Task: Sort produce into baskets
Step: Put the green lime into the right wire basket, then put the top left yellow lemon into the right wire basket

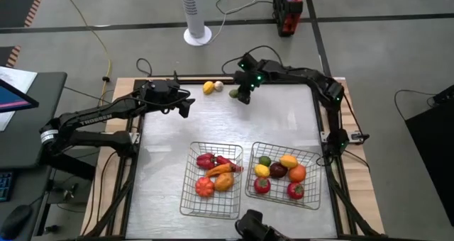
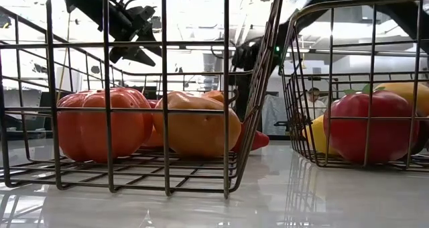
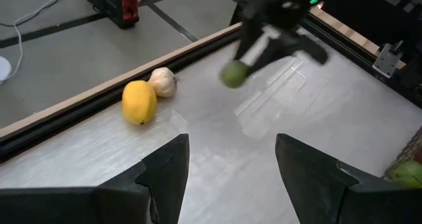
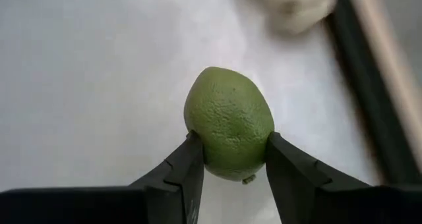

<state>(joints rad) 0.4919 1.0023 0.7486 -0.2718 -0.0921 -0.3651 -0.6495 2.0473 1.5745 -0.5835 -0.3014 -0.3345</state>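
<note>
Pinching a green lime [image 4: 229, 122], the right claw [image 4: 229, 159] clamps both its sides.

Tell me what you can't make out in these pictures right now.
- Lime in the right gripper: its underside is hidden by the fingers, but it has left the table.
- Left basket, high view: lower produce is covered by the pieces above.
- Low view: the lemon and whitish piece are hidden behind basket mesh.
</note>
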